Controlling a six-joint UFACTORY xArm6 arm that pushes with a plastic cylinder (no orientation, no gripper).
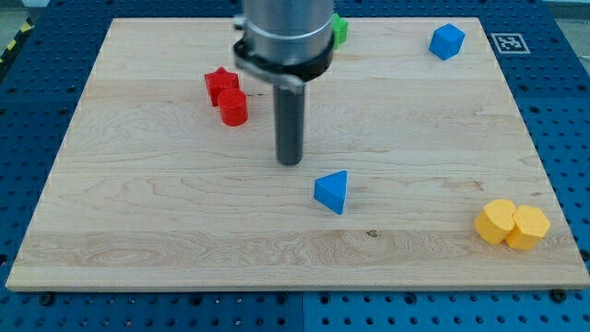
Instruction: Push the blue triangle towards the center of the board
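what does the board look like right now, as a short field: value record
tip: my tip, near the board's middle, apart from every block
blue triangle, just toward the view's bottom right of the tip
red blocks: star and cylinder, touching, the view's upper left
green block, the view's top, partly hidden by the arm
blue cube, the view's top right
yellow blocks: two touching, the view's bottom right
surface: wooden board

No readable words, numbers or brand names appear anywhere; the only sign is a black-and-white square marker tag (506,41) on the blue pegboard (562,111), at two o'clock off the wooden board (138,231).
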